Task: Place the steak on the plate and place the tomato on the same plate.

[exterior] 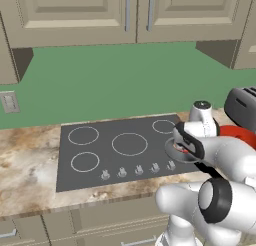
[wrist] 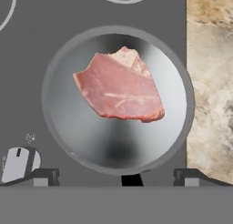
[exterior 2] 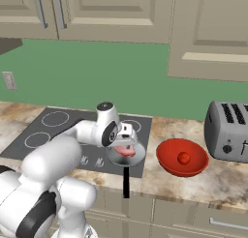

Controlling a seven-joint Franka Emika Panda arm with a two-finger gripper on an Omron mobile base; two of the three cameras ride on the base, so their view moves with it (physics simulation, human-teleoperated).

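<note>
- Pink raw steak [wrist: 119,85] lies flat in the small grey pan [wrist: 68,127] at the cooktop's [exterior: 100,160] near right corner, directly under the gripper [wrist: 116,177].
- Jaws are spread wide, holding nothing, and straddle the pan.
- The steak's long axis runs between the two fingertips [wrist: 43,175].
- Tomato [exterior 2: 183,157] sits in the red bowl [exterior 2: 169,167], right of the pan, with open counter [exterior 2: 155,181] between them.

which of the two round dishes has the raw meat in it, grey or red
The small grey round pan on the stovetop holds the pink steak; the red bowl-like dish holds a small red tomato.
</note>
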